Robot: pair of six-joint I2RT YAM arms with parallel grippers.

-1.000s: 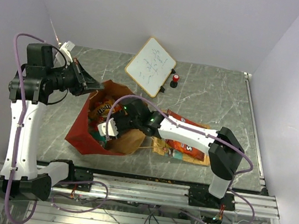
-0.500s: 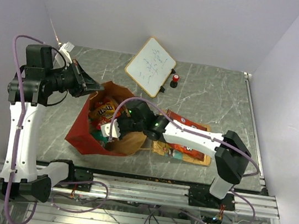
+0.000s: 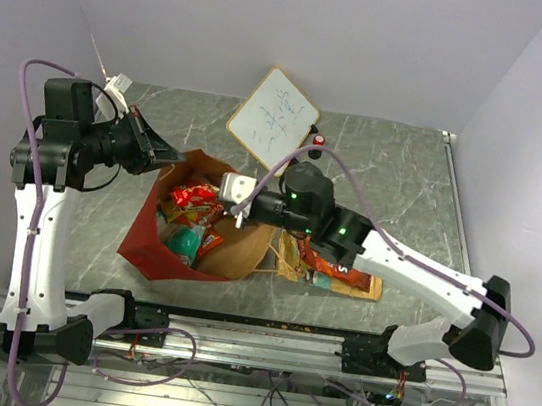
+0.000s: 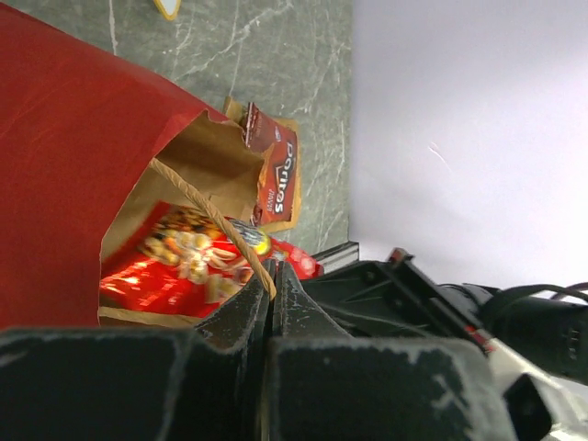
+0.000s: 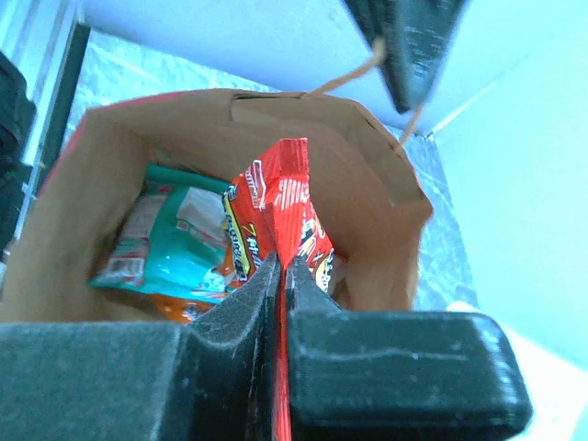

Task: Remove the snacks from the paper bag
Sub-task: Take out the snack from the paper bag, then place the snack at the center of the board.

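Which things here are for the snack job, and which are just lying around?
For the job: tall red paper bag, crinkly red snack packet, teal-white packet, orange packets beside the bag.
Lying about: white tilted whiteboard, small red-capped bottle.

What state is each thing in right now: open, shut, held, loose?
paper bag: open, on the table.
handle: pinched in the left gripper, which is shut.
red packet: clamped in the shut right gripper, at the bag's mouth.
teal packet: loose inside the bag.
packets beside bag: out, lying on the table.
whiteboard: tilted, written on.
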